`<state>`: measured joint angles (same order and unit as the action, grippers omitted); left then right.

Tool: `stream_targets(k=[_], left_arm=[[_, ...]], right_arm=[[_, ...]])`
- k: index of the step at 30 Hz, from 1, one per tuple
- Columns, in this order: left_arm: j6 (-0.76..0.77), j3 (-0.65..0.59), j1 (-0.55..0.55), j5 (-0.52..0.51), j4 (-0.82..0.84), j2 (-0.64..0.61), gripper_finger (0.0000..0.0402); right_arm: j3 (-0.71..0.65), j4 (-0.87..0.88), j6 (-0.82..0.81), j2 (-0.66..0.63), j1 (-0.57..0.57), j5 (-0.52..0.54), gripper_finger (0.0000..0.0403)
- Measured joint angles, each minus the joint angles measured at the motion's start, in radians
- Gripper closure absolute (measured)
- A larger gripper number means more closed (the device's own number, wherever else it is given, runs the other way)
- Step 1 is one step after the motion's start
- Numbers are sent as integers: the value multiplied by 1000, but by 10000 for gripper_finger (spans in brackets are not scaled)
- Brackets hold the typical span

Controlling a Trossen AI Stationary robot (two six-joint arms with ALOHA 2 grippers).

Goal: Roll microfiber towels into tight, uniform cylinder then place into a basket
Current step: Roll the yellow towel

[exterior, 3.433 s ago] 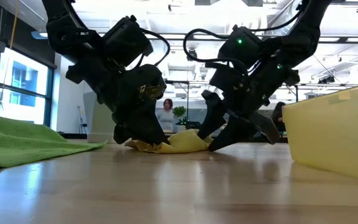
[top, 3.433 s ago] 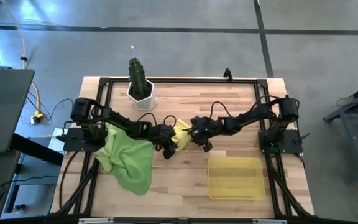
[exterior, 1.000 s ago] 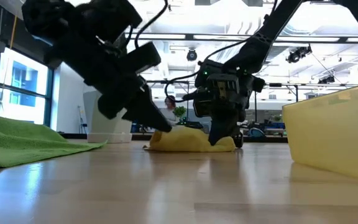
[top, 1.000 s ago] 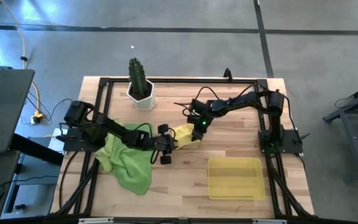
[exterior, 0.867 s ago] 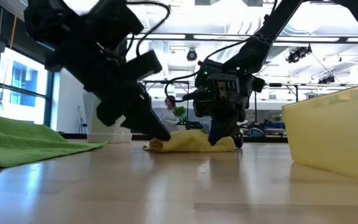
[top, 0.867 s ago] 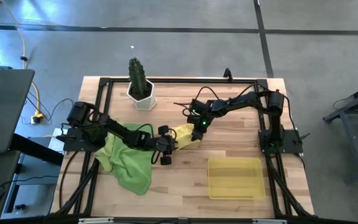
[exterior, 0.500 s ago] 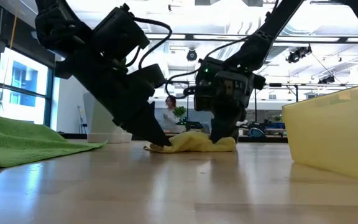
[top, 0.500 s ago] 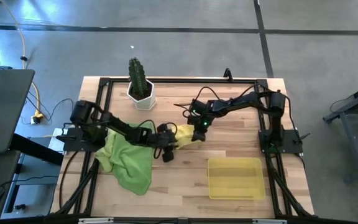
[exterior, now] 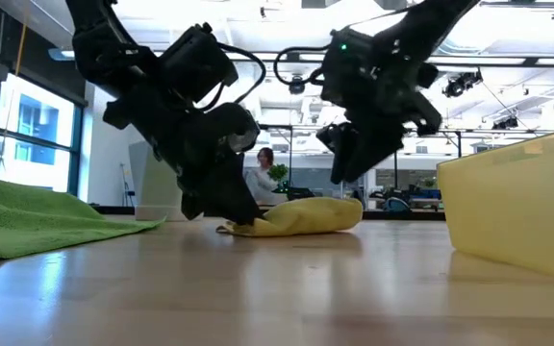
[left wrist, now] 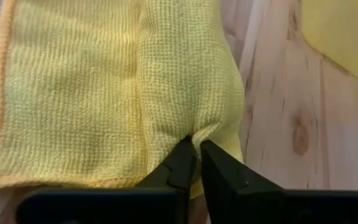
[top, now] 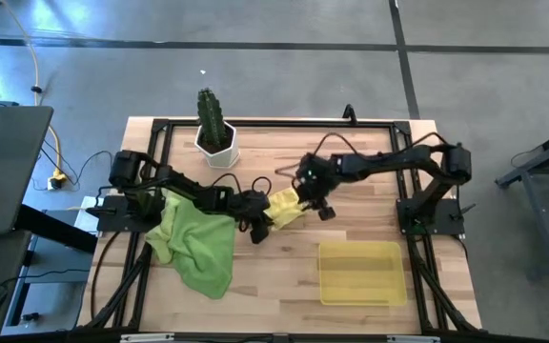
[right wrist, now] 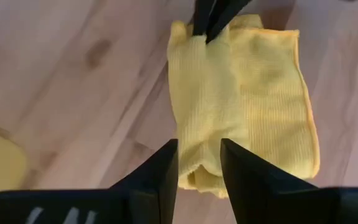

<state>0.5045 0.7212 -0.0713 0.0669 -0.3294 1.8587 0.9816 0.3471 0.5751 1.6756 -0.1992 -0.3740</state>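
Observation:
The yellow microfiber towel (top: 286, 207) lies partly rolled at the table's middle, a thick roll (right wrist: 194, 106) beside a flat flap (right wrist: 272, 93). My left gripper (left wrist: 196, 142) is shut on the roll's left end, low at the table (exterior: 234, 219). My right gripper (right wrist: 199, 152) hangs open above the towel's right end (exterior: 349, 163) and touches nothing. Two lime green towels (top: 196, 246) lie heaped on the left. The translucent yellow basket (top: 360, 272) stands at the near right. My left gripper pinches a small pucker of cloth at the roll's left end (left wrist: 211, 127) between its two fingertips. The fingers slant down from the table's left and lie along the roll. The towel rests on the table, slack, with several layers in the roll.
A white hexagonal pot with a cactus (top: 215, 133) stands at the far left. The black frame rail (top: 274, 122) runs along the table's edges. Bare wood (top: 274, 276) lies between the green heap and the basket. A person (exterior: 258, 173) shows far behind the table.
My right gripper has let go of the yellow towel's right end, risen clear of it and rolled about its own axis. My left gripper has kept its hold on the towel's left end. The towel has stayed in place, a loose roll.

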Motion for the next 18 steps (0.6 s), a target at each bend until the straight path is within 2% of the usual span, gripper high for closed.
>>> stream_targets(k=[5, 10, 18], left_arm=[[0, -1, 0, 13, -1, 0, 397], [0, -1, 0, 15, -1, 0, 393], [17, -2, 1, 15, -2, 0, 393]], right_arm=[[-59, -96, 26, 1, 56, 161, 288], [-90, -137, 47, 7, 97, 160, 270], [-96, -186, 112, 24, 148, 188, 216]])
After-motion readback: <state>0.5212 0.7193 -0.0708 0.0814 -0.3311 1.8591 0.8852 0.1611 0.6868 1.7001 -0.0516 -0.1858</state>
